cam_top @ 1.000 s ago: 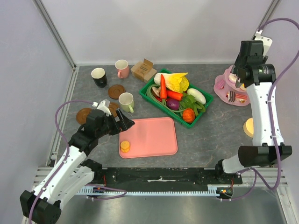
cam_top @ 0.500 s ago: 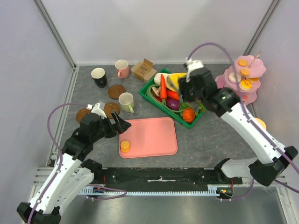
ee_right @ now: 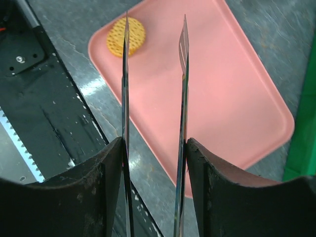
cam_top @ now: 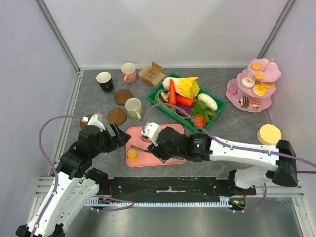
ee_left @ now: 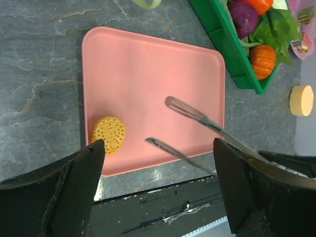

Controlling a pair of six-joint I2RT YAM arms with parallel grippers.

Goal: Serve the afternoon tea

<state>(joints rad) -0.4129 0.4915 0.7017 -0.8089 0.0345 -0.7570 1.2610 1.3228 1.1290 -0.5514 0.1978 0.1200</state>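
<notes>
An orange biscuit (cam_top: 132, 154) lies at the near left corner of the pink tray (cam_top: 136, 138). My right gripper (cam_top: 157, 148) is shut on metal tongs (cam_top: 143, 148), whose open, empty tips hover over the tray just right of the biscuit. In the right wrist view the tongs (ee_right: 183, 59) point at the biscuit (ee_right: 126, 36). My left gripper (cam_top: 118, 137) is open and empty above the tray's left edge. Its view shows the biscuit (ee_left: 108, 135) and tongs (ee_left: 192, 114). More sweets sit on the pink tiered stand (cam_top: 254, 86). Black (cam_top: 104, 81), pink (cam_top: 129, 72) and pale-green (cam_top: 133, 107) mugs stand far left among brown coasters (cam_top: 123, 96).
A green basket (cam_top: 217, 106) of toy vegetables stands behind the tray. A small cardboard box (cam_top: 151, 74) is beside the pink mug. A pale yellow round block (cam_top: 269, 134) lies at the right. The black base rail runs along the near edge.
My right arm has swung from the tiered stand at the far right down to the pink tray with the tongs. My left gripper has drawn back a little to the left.
</notes>
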